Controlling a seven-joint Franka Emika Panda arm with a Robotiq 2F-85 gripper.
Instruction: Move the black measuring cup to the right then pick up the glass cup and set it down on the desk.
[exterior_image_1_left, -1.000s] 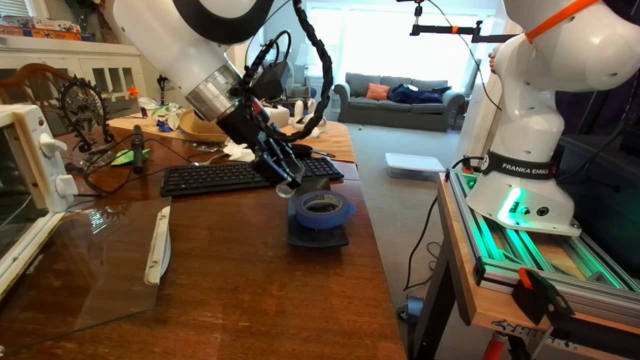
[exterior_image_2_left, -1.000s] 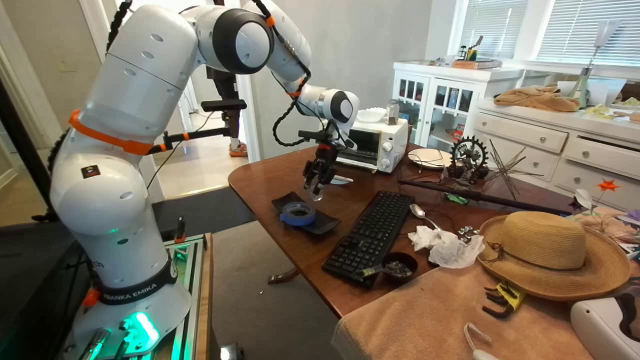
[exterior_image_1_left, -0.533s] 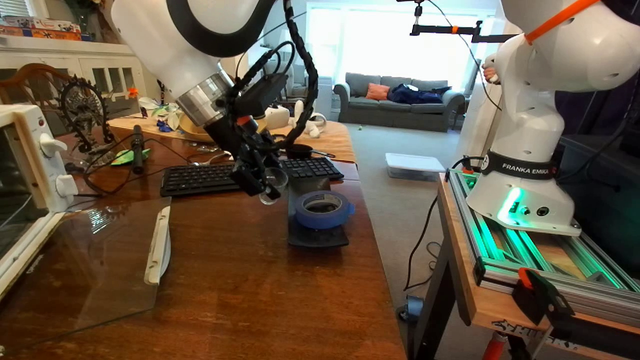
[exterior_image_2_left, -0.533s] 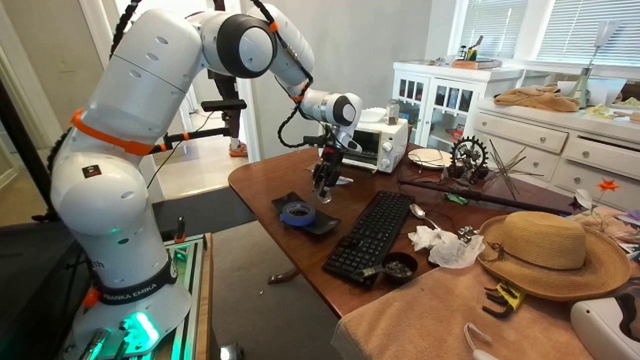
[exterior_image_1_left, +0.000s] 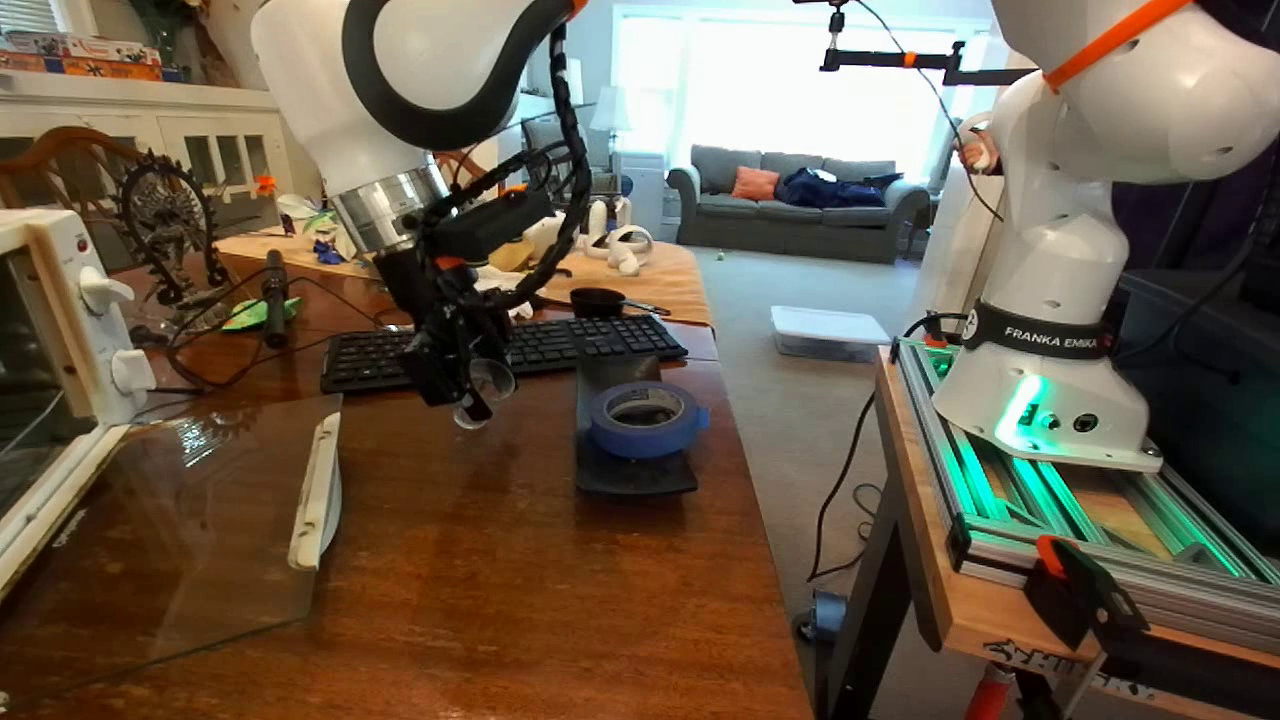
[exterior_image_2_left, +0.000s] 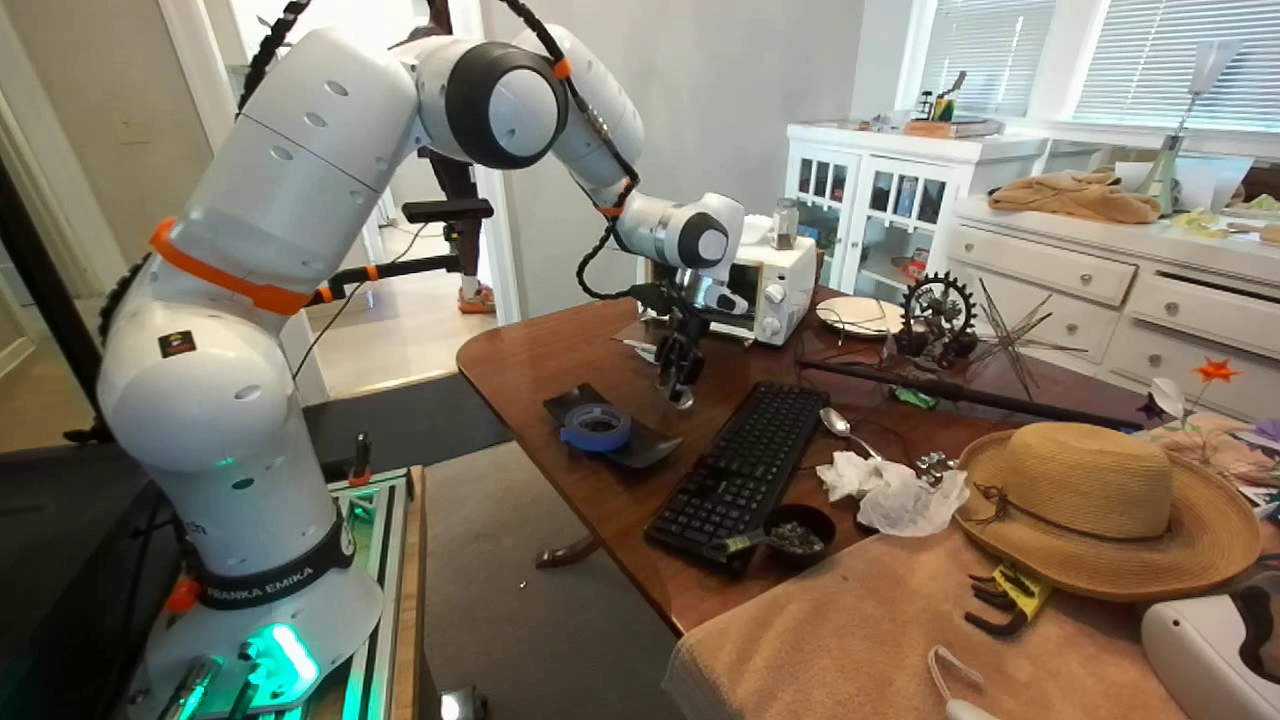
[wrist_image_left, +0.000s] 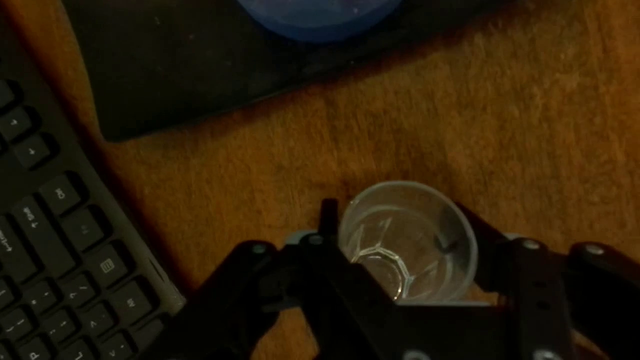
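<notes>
The clear glass cup sits between the fingers of my gripper, which is shut on its sides. In the wrist view I look down into its open mouth, and part of the cup is hidden behind the gripper. It hangs tilted a little above the reddish-brown desk in an exterior view. The black measuring cup, with a handle and small dark bits inside, stands beyond the keyboard, away from the gripper; an exterior view also shows this black measuring cup at the cloth's edge.
A black tray bearing a blue tape roll lies beside the held cup. Behind it stretches a black keyboard. The toaster oven has its glass door lowered over the desk. A straw hat lies on the cloth.
The gripper has carried the glass cup away from the tray and tape, leftward and slightly lower in an exterior view. Its grip is unchanged, and tray, tape and measuring cup have stayed put.
</notes>
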